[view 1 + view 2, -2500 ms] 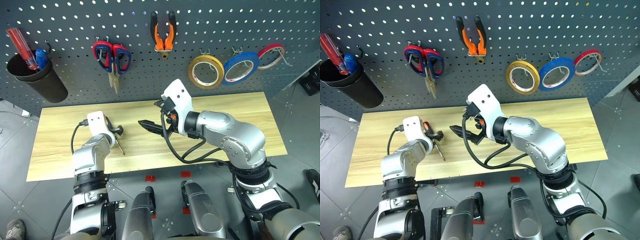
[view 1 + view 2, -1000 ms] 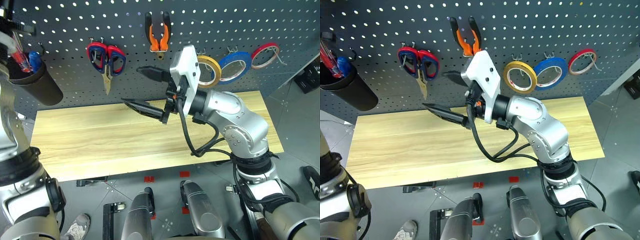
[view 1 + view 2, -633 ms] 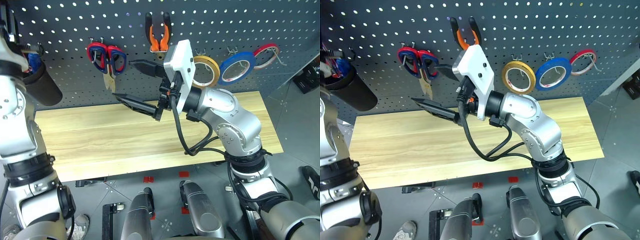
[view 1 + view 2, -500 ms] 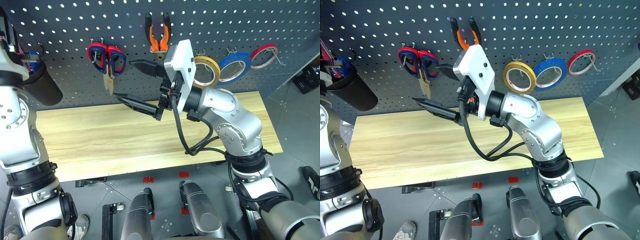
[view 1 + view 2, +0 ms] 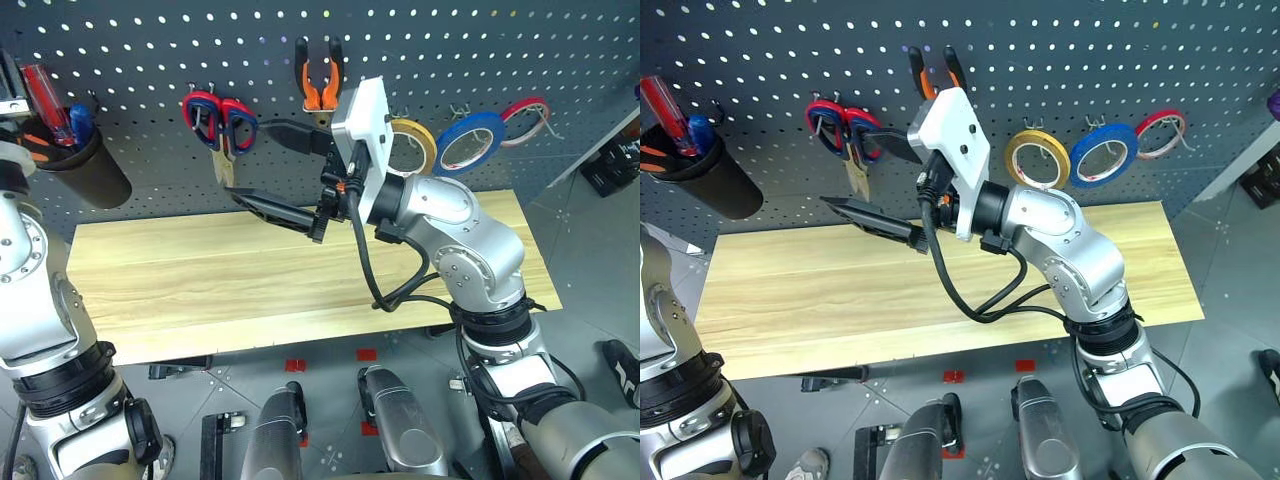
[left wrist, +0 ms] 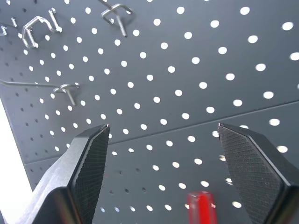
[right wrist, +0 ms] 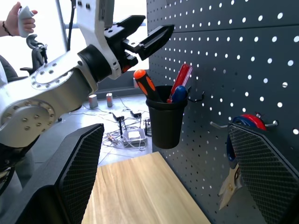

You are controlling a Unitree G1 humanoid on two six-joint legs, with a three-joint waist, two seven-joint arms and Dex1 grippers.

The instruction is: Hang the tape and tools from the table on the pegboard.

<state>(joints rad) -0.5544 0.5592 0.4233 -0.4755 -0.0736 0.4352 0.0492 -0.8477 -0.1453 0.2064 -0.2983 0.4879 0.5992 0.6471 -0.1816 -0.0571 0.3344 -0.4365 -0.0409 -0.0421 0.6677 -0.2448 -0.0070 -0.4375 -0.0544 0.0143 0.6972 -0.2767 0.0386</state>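
Observation:
My left gripper (image 7: 158, 23) hangs open just above the black cup (image 5: 88, 172) on the dark pegboard (image 5: 150, 50), with nothing between its fingers (image 6: 91, 158). The black-and-orange screwdriver (image 7: 145, 85) stands in that cup beside a red-handled one (image 5: 45, 92). Orange-and-black pliers (image 5: 320, 75) hang at the top centre. The blue tape (image 5: 483, 140) hangs on a hook to the right. My right gripper (image 5: 247, 160) is open and empty, held out above the table (image 5: 200, 270) and pointing left in front of the board.
Red-handled scissors (image 5: 222, 118) hang left of the pliers. A yellow roll (image 5: 415, 145) and a red roll (image 5: 525, 115) flank the blue tape. Bare hooks (image 6: 117, 14) stick out of the board. A person's hand (image 7: 21, 18) with a controller shows far off.
My left gripper carried the screwdriver from the table up to the cup, then opened and let it go there. The right gripper rose from the table earlier and has held still since.

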